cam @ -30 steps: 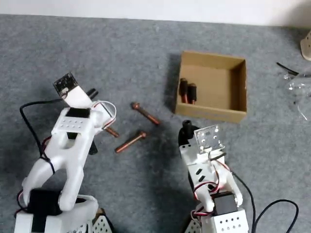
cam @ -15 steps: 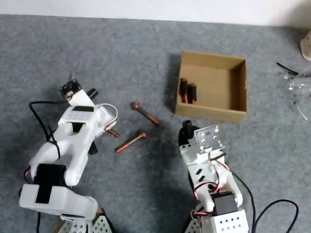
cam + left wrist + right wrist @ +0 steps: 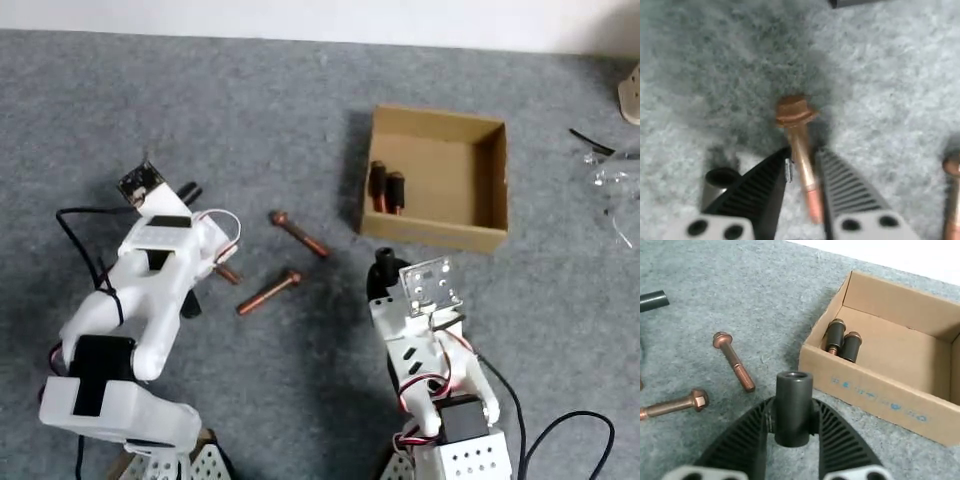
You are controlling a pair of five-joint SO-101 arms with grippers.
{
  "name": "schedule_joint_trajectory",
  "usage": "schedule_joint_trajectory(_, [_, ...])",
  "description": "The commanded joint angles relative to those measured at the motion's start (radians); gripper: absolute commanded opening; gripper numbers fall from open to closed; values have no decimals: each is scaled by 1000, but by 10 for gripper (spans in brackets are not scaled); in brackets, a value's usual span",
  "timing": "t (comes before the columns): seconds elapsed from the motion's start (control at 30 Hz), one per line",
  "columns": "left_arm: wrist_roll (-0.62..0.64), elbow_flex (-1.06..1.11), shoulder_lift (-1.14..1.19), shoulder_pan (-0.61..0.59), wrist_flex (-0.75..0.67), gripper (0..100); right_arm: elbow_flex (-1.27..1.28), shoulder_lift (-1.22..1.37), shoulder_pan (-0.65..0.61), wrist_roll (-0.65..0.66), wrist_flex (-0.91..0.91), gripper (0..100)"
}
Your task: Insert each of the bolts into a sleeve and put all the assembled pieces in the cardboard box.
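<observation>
Left gripper: we see the left gripper (image 3: pixel 802 157) low over the table (image 3: pixel 300 120). Its jaws are narrow, with 1 on each side of the shank of a bolt (image 3: pixel 796 135). A thin dark gap shows on 1 side, so we read it as not clamped.
Bolt: it lies flat on the grey surface, its head pointing away from the left gripper.
Right gripper: we find the right gripper (image 3: pixel 792 410) closed on a black sleeve (image 3: pixel 794 390). The sleeve is held upright with its open end up, near the front of the cardboard box (image 3: pixel 435 235).
Cardboard box: it sits open-topped beyond the right gripper. 2 assembled pieces (image 3: pixel 386 187) lie side by side inside it, against the wall nearest the bolts.
Other bolts: between the arms we count 2 more, a far bolt (image 3: pixel 298 233) nearer the box and a near bolt (image 3: pixel 268 293). They lie apart from each other.
Spare sleeve: a spare sleeve (image 3: pixel 720 177) rests just beside the left gripper.
</observation>
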Motion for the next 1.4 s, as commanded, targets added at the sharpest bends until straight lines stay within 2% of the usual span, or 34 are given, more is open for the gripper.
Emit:
schedule_joint_trajectory(0.0, [-3,-33,7,-25,-5,5,105,-16,7,12,-39,4])
schedule_joint_trajectory(0.13, [-6,-38,7,-15,38,5,105,-16,7,12,-39,4])
schedule_joint_trajectory(0.33, [-137,-38,-1,62,110,5,105,-16,-4,12,-38,4])
schedule_joint_trajectory(0.53, [-184,27,-134,64,118,5,105,-16,-64,12,-33,4])
schedule_joint_trajectory(0.77, [-221,208,-430,59,114,5,105,-16,-62,12,-33,4])
schedule_joint_trajectory(1.13, [-239,596,-957,62,-126,5,105,-16,-101,12,-33,4])
schedule_joint_trajectory(1.37, [-239,762,-1343,62,-141,5,105,-16,-134,12,-35,4])
